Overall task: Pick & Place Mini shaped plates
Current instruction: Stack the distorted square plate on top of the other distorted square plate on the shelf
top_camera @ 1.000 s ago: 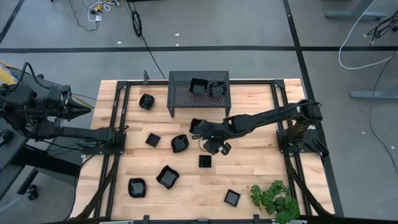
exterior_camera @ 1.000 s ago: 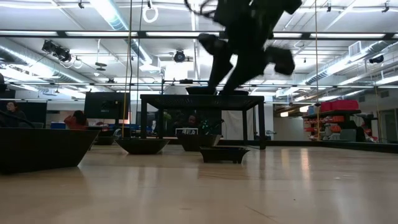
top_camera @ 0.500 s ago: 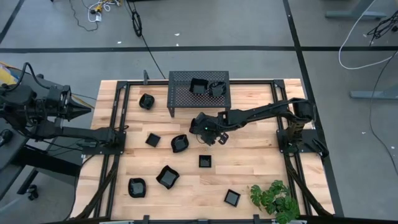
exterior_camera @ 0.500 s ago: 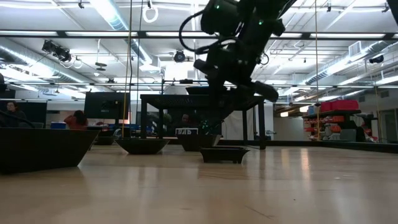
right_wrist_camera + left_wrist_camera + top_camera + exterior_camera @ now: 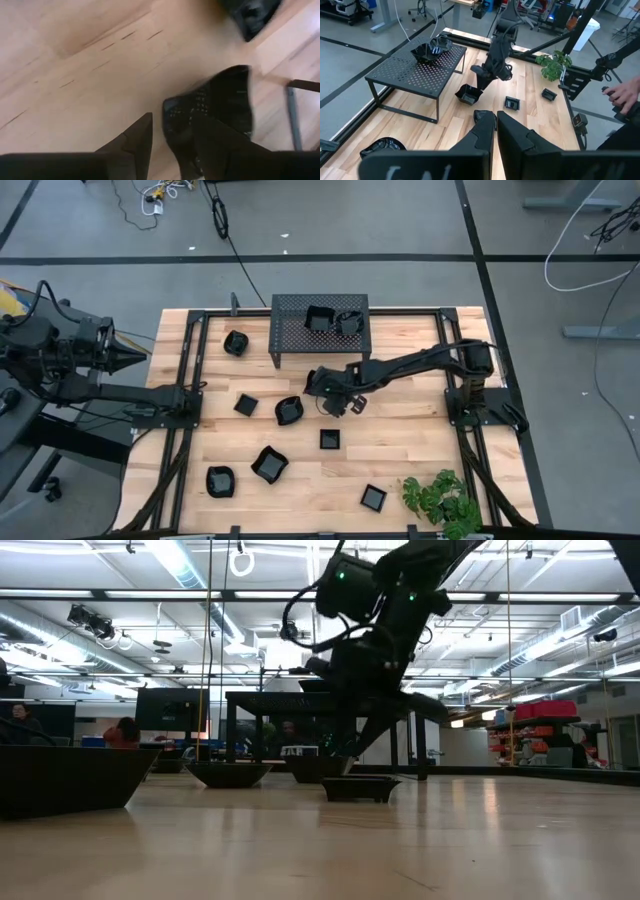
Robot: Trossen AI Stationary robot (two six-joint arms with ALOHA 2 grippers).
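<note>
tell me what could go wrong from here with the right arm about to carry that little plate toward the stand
1. The right tool may pinch the plate by one rim only, so it might tip or slip out during the move.
2. The stand already holds two plates near its right end, so a careless set-down could knock them.
3. Coming in low, the plate may clip the stand's front edge.

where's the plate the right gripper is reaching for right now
In the high view the right gripper is lowering to a small black plate near mid-table, just in front of the perforated stand, with another plate lying to its left.
</note>
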